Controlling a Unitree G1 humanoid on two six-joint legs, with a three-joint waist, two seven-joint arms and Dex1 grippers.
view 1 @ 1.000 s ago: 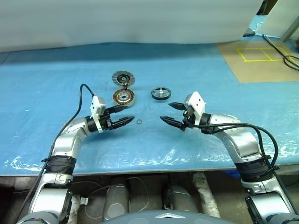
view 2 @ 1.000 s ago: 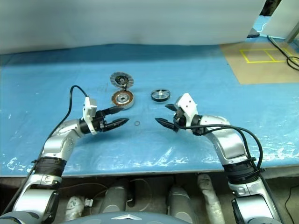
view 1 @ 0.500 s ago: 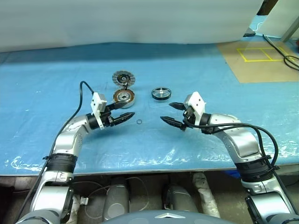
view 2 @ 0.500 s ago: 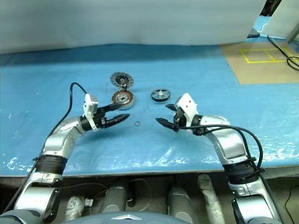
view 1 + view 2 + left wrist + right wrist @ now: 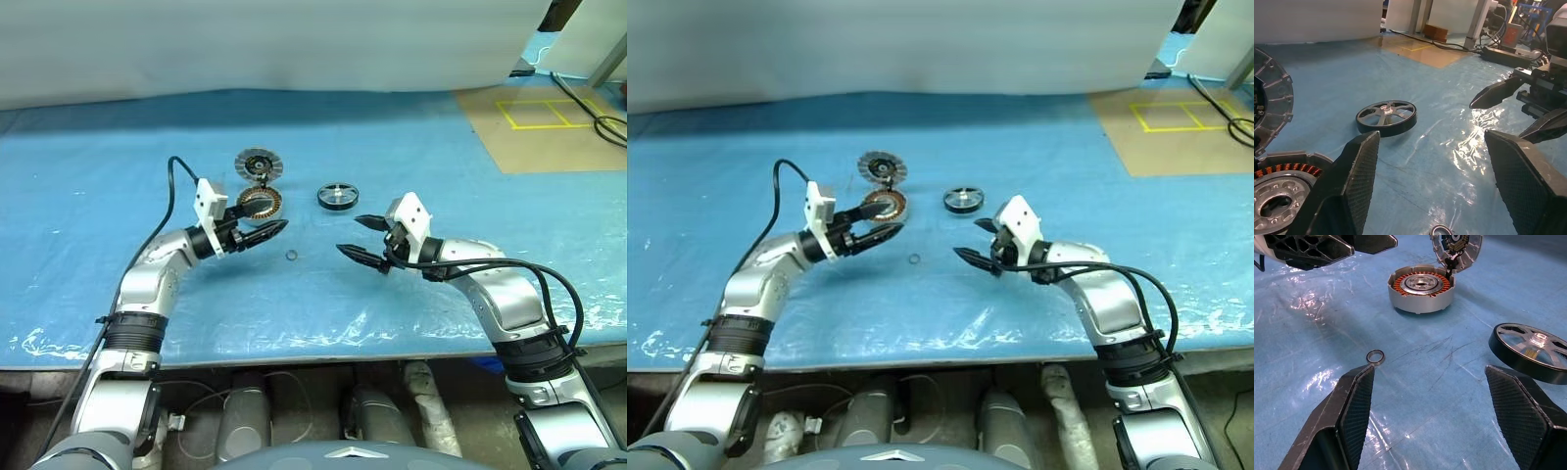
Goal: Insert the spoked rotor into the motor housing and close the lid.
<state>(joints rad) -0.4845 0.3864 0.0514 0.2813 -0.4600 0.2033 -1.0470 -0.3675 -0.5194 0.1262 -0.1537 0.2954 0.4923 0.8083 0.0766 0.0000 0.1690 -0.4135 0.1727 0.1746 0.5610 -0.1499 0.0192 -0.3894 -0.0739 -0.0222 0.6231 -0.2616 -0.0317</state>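
The motor housing sits on the blue sheet, its copper windings facing up. The ribbed lid stands tilted just behind the housing. To the right lies the dark spoked rotor, flat on the sheet. My left gripper is open and empty, hovering at the housing's near side and pointing right toward the rotor. My right gripper is open and empty, in front of the rotor and pointing left.
A tiny metal ring lies on the sheet between the two grippers. The blue plastic sheet covers the table and is wrinkled along the front edge. A brown floor patch with yellow tape is at the far right.
My left gripper has risen and moved forward to the housing's near edge, still open. The right gripper and the parts have stayed put.
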